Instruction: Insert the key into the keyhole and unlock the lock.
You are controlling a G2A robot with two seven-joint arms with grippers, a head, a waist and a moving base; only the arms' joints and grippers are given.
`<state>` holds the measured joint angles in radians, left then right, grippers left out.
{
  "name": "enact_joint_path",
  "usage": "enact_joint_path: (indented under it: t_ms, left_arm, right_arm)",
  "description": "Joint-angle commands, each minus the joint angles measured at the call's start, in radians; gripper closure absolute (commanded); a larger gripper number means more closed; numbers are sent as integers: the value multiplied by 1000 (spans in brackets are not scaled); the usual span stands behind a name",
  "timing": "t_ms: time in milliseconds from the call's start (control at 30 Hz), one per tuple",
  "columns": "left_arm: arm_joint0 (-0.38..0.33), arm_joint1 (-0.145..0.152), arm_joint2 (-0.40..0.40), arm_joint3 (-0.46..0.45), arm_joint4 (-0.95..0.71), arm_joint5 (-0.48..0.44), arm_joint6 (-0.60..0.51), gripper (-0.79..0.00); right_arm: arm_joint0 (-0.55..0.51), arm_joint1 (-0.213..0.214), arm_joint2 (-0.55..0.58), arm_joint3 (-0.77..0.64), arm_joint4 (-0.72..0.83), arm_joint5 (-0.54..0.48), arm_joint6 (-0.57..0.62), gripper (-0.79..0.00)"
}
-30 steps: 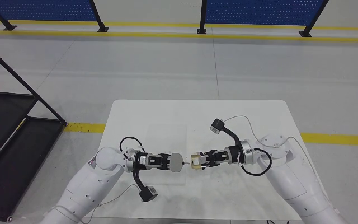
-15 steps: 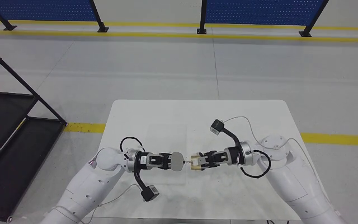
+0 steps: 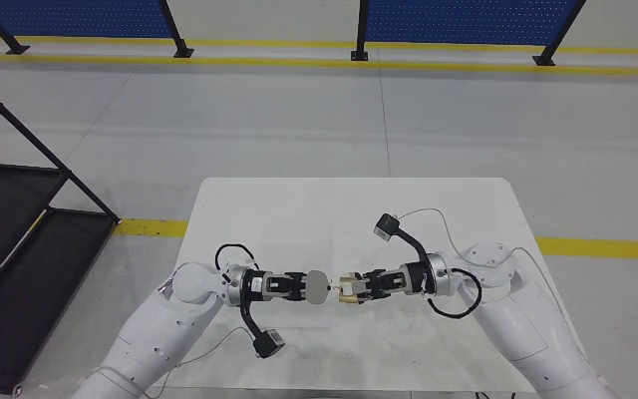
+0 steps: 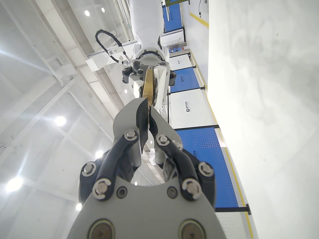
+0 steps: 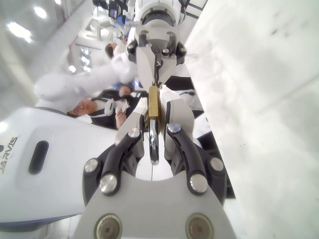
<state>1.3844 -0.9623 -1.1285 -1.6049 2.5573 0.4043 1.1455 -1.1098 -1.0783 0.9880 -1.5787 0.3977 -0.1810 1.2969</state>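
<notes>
The brass padlock with steel shackle is clenched in the right jaws above the white counter. The thin metal key, pinched in the left jaws, lies coaxial with it, tip at the keyhole face.

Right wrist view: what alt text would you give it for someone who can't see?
The right gripper clamps a brass padlock with a silver shackle, the white table alongside. Facing it, the left gripper pinches a thin metal key whose tip meets the padlock's far end.
</notes>
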Motion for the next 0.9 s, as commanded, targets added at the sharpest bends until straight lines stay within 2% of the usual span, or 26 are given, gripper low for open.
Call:
enact_joint_path:
  t_ms: [0,867]
  left_arm:
    - [0,0,1,-1,0,0,1,0]
    - [-22,-5,37,-2,7,7,-18,0]
  right_arm:
    - [-1,1,0,-2,-1,0,0,0]
    - [5,4,-17,-11,-19,-3,-9,0]
